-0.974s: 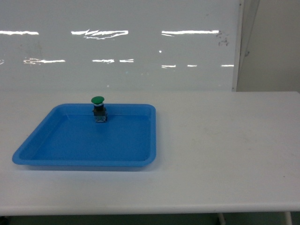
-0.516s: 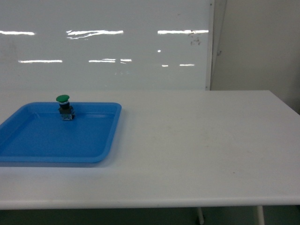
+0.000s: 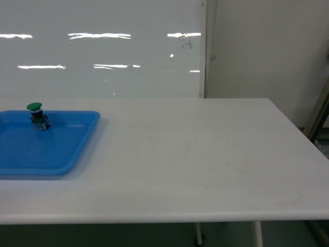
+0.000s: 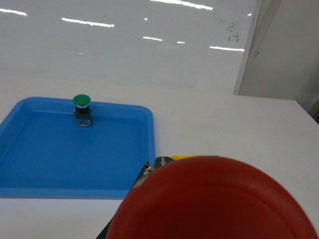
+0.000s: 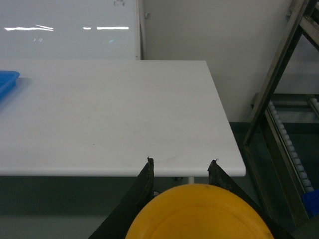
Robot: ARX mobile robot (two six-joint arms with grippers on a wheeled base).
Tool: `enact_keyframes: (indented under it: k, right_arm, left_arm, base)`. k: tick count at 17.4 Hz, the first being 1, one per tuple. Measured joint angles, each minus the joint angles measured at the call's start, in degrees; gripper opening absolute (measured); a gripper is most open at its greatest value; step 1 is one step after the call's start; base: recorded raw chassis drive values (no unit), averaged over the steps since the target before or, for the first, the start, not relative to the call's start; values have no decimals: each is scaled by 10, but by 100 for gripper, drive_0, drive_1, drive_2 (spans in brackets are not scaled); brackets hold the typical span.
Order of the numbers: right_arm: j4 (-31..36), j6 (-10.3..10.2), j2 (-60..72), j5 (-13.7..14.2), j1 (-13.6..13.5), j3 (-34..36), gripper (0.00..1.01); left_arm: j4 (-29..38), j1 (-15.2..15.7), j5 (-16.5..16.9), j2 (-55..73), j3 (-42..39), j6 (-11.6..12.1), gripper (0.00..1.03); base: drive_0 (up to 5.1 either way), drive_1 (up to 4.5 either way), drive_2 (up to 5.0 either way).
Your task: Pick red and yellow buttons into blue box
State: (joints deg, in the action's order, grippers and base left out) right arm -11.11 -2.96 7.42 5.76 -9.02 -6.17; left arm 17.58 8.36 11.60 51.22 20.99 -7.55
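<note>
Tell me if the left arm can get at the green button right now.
Reach, probably yes: the green button stands alone in the tray with nothing between. Grasp, likely not: the red button already seems to fill that arm's grip.

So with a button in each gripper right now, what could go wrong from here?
1. The blue box shows only at the edge of the right wrist view, apart from the shallow blue tray, so the buttons might be dropped in the wrong container.
2. The red button and the yellow button fill the lower part of their wrist views, hiding where the fingers hold them, so a slipping grip could go unseen.
3. The green button in the tray could be knocked by a passing arm.
</note>
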Motion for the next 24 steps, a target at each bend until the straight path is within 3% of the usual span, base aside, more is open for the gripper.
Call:
enact_keyframes:
  k: [24]
  right_arm:
    - [0,0,1,0,0,-1,28]
  left_arm:
    - [-2,-1,0,0,0,0,25]
  base:
    - [502,-242,-242]
